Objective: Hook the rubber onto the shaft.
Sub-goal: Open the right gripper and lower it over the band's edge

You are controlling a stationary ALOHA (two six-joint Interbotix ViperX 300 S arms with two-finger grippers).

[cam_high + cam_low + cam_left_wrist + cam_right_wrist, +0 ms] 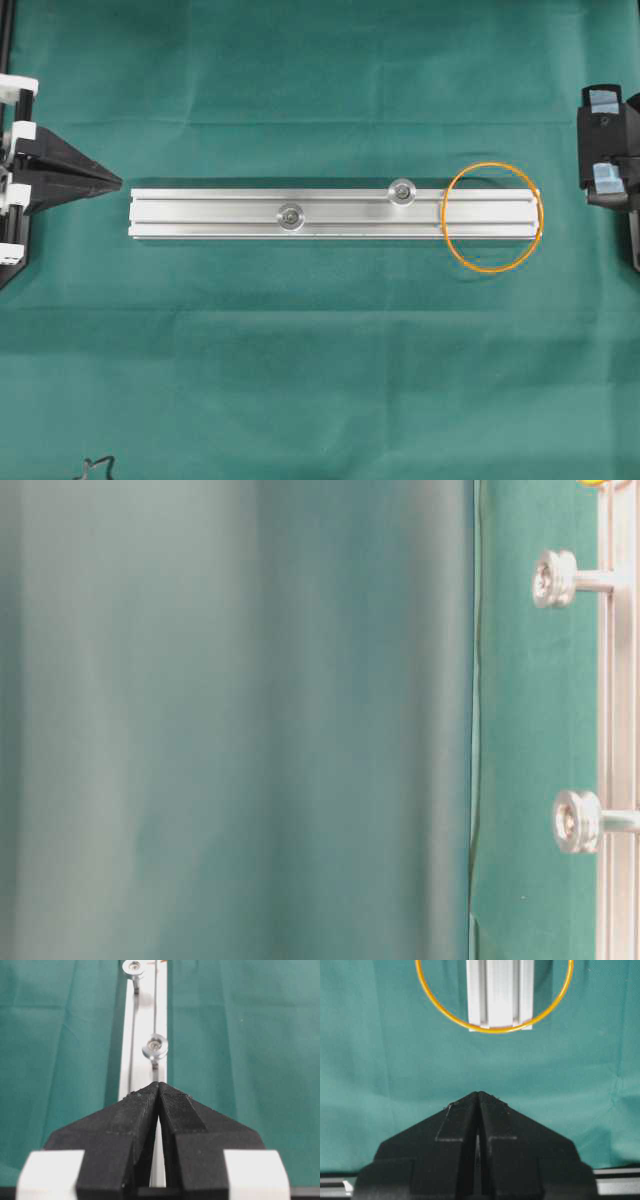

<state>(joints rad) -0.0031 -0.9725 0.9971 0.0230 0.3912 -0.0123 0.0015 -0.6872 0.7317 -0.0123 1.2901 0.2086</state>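
Two shafts [402, 190], rubber [493, 217] — unmarked rail [210, 213]

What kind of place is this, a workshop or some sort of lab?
Probably a robot lab bench: a green cloth covers the table, two black grippers face a slotted metal rail, and an orange rubber band lies on it.

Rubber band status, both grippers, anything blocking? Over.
Left gripper shut, empty, off rail's end. Right gripper shut, empty, short of rubber. Rubber loose across rail end, unhooked from shafts. Nothing blocking.
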